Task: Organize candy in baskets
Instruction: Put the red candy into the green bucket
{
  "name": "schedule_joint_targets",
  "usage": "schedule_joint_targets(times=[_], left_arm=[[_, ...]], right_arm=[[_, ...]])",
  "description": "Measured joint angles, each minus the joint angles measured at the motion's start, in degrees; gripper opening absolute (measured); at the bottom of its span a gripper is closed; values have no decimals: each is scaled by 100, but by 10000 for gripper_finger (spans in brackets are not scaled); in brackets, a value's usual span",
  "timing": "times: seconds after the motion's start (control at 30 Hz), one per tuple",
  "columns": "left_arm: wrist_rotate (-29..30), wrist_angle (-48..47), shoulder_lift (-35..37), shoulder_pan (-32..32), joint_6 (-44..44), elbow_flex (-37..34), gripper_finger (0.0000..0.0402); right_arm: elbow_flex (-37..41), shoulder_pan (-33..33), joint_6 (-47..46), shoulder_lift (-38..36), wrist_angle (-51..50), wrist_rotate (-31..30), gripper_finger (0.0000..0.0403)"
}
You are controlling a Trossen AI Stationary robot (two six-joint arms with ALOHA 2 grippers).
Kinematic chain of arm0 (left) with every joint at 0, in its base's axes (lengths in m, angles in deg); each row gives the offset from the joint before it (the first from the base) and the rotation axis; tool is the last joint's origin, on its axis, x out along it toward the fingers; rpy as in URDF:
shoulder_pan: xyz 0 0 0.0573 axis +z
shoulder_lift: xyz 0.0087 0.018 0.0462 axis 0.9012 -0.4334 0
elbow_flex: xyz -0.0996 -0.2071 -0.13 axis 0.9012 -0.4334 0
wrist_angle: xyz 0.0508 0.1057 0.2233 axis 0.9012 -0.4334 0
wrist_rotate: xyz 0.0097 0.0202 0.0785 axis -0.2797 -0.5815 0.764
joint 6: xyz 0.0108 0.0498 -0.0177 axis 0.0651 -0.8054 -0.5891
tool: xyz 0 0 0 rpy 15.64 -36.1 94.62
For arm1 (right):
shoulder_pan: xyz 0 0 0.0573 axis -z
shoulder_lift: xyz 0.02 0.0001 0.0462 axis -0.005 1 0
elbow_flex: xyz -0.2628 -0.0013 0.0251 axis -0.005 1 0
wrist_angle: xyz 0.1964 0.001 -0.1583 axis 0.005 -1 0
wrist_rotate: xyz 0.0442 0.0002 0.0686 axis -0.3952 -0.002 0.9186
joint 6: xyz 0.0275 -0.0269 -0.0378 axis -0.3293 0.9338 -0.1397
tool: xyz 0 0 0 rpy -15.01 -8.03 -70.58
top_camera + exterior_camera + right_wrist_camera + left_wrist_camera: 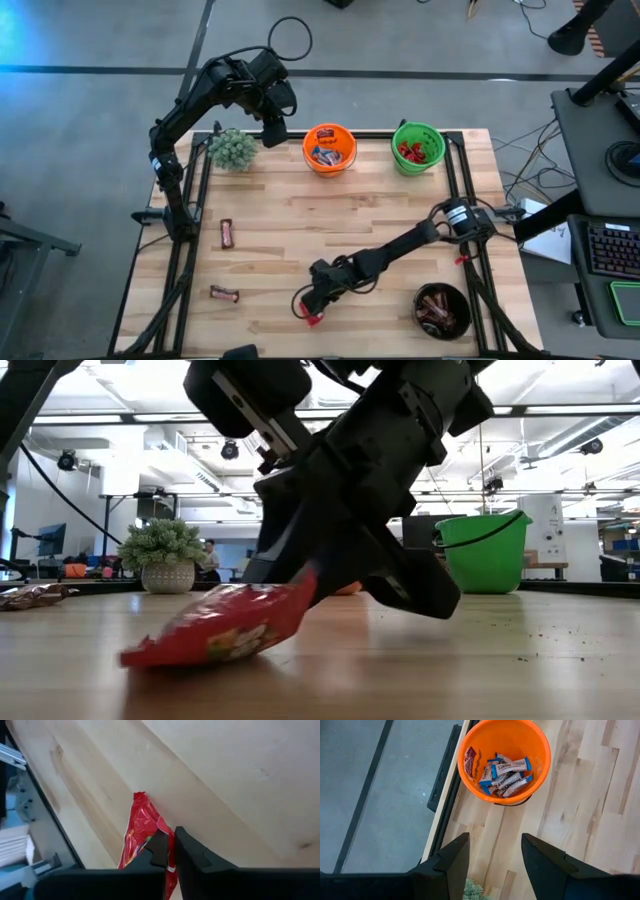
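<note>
A shiny red candy packet (312,320) lies near the table's front edge, with my right gripper (312,308) shut on it. Two brown candies (227,233) (224,294) lie on the table's left part. At the far edge stand the orange pail (312,158) holding blue-and-white candies and the green pail (398,135) holding red ones. The black bowl (420,302) at the near right holds brown ones. My left gripper (492,851) hangs open above the far edge, next to the orange pail (546,750). My right gripper pinches the red packet between its two fingers, at the packet's raised end (298,592). The fingers (189,851) slant down from the table's right and far side. The packet is tilted, its other end (140,654) resting on the table.
A fuzzy grey-green potted plant (233,148) stands at the far left corner, close to my left arm. Bare wood lies in the table's middle between the pails and the right arm.
</note>
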Motion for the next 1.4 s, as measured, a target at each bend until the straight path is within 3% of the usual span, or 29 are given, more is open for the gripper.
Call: schedule_joint_targets(times=[0.33, 1.0, 1.4], left_arm=[[0, -1, 0, 0, 0, 1, 162], [9, -1, 0, -1, 130, 0, 162], [9, -1, 0, 0, 130, 0, 162]], right_arm=[[13, 93, 514, -538, -321, -216, 9], [2, 657, 1542, -2340, -2913, -1970, 8], [2, 1337, 2128, -3066, -4582, -2264, 8]])
